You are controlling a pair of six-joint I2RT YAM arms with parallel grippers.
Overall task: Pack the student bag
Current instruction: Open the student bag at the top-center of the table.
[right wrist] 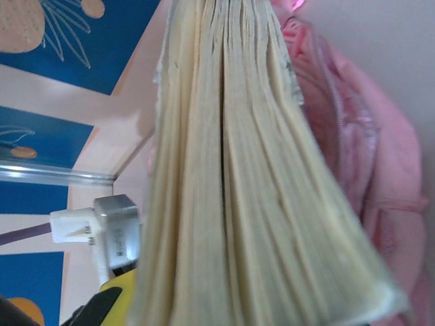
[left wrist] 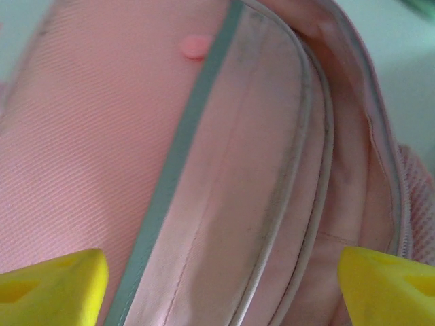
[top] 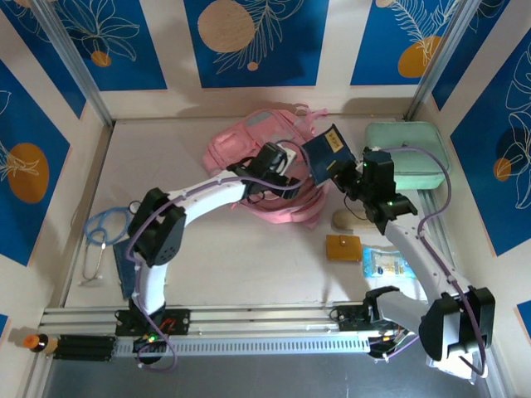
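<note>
Left claw [left wrist: 223, 288] spread over the student bag [top: 249, 137]; right claw [top: 342, 172] pinches book [top: 323, 152] beside it.

We list one student bag [top: 247, 137]: soft pink fabric, grey-trimmed pockets, pink straps, lying flat and rumpled, far centre.

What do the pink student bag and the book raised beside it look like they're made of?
The student bag: woven fabric, probably synthetic, matte; a fine ribbed weave, grey trim and stitched seams show. The book: paper, cream and slightly yellowed, shown by stacked thin page edges; its blue cover looks like matte card, though that is uncertain.
</note>
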